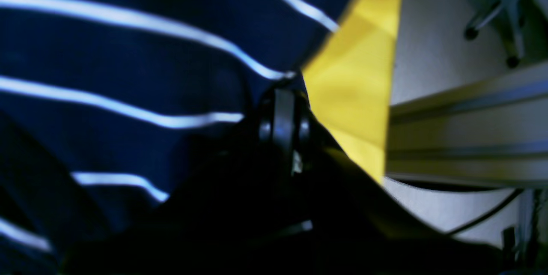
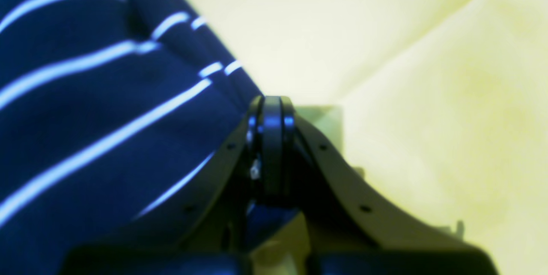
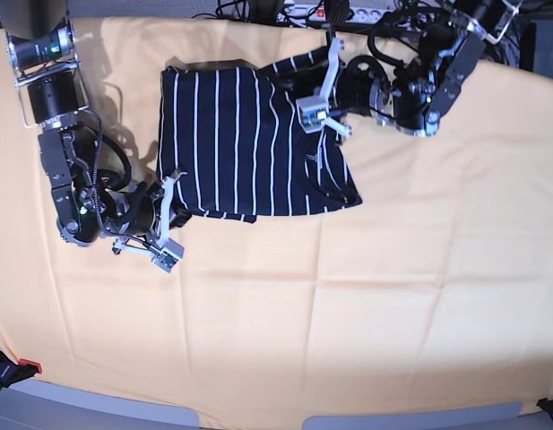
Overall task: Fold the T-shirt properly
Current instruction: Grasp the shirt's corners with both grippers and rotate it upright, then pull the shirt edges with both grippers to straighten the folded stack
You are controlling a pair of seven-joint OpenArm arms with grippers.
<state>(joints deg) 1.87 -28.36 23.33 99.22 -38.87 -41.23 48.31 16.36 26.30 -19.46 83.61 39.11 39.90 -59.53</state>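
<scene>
Navy white-striped T-shirt (image 3: 245,143) partly folded on the yellow-orange table cloth (image 3: 348,305) near its far edge, left gripper (image 3: 314,115) pinched closed on its far corner, right gripper (image 3: 175,190) clamped tight on its near hem corner

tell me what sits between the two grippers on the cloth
In the base view, the T-shirt spans the whole stretch between the right gripper and the left gripper; each is shut on an edge of it, nothing else between.

Your counter (image 3: 393,296) is draped in a creased yellow-orange table cloth (image 3: 258,340). The striped T-shirt (image 3: 249,143) lies on it in the frame's upper middle.
</scene>
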